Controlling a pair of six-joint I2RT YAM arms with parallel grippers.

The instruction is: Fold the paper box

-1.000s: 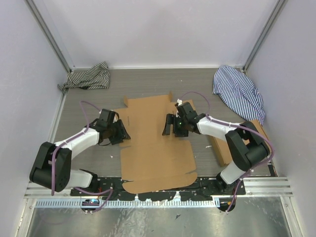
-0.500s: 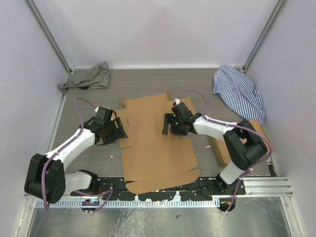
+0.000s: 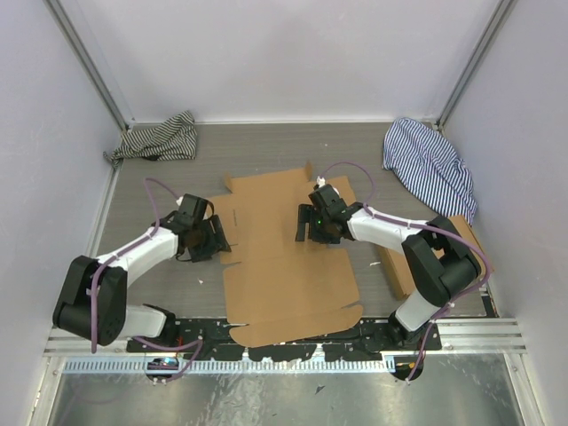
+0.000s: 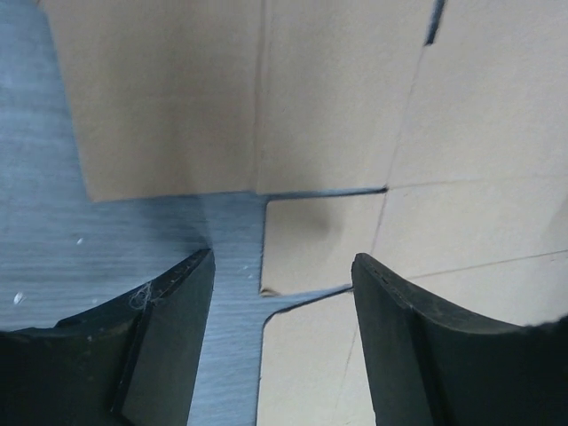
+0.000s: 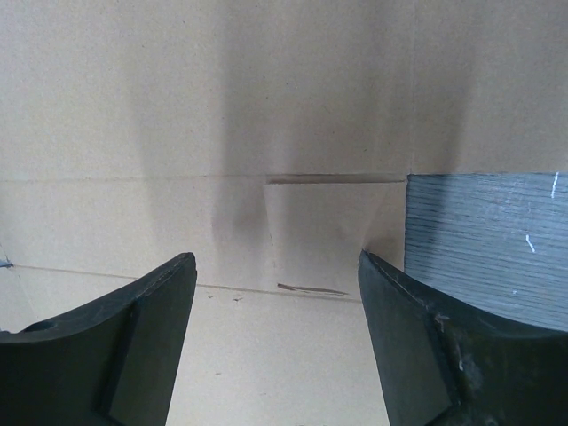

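One large die-cut sheet of plain brown cardboard, the paper box [image 3: 284, 266], lies flat and unfolded in the middle of the grey wood-grain table [image 3: 266, 151]. Its near edge, with rounded tabs, reaches the arm bases. The black two-finger left gripper [image 3: 216, 240] sits at the sheet's left edge. The matching right gripper [image 3: 306, 226] is over the sheet's upper right part, near its right edge. Both are spread wide, gripping nothing.

Left wrist view: left gripper [image 4: 282, 266] fingers [image 4: 169, 337] are apart, straddling a small square tab at a notch in the paper box [image 4: 337, 106] edge. Creases and a dark slit at top right show here; the top view shows them too.

Right wrist view: right gripper [image 5: 277, 266] fingers [image 5: 417, 346] are apart above the paper box [image 5: 222, 106]. Crease lines and a short cut line lie ahead of the gap, and the card edge meets the table at right.

Whether any fingertip touches the card can't be told from any view.

Pale walls [image 3: 284, 53] enclose three sides, and an aluminium rail [image 3: 506, 333] runs along the near edge. A black-and-white striped cloth [image 3: 160, 139] is bunched in the far left corner. A blue-and-white striped cloth [image 3: 430, 169] lies far right.

A second brown cardboard box [image 3: 392, 271] sits at right, mostly covered by the right arm, so its shape is unclear.
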